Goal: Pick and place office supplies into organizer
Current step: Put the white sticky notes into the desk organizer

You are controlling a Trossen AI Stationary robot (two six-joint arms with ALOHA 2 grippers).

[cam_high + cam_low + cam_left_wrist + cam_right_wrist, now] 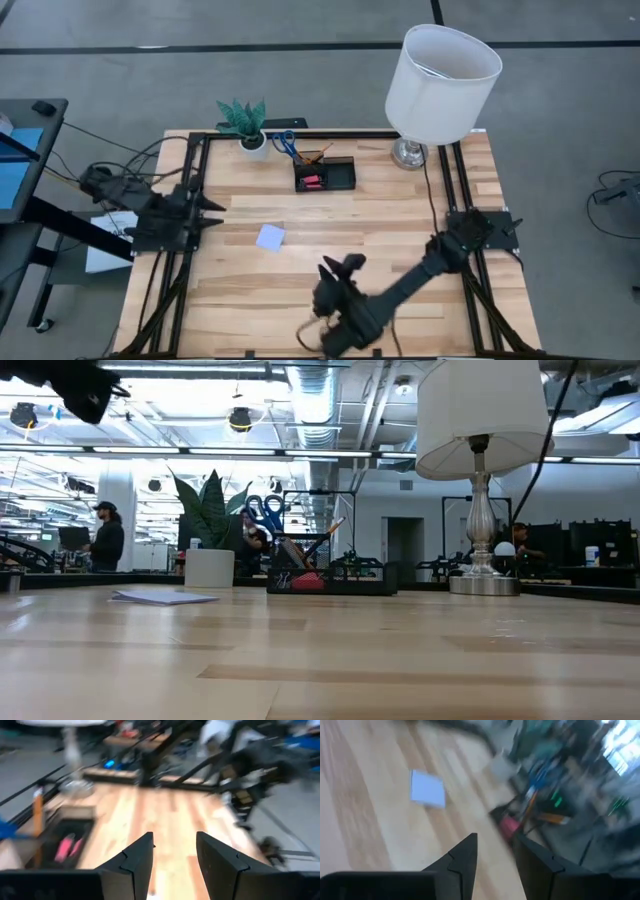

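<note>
The pale lavender square note pad (270,237) is seen lying flat on the wooden table (400,215), apart from the right gripper (345,268) (fingers parted, nothing held)

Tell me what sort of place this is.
Likely a robotics lab in an open-plan industrial hall: a wooden table with two mounted arms, exposed ceiling ducts, and people at workstations behind.
</note>
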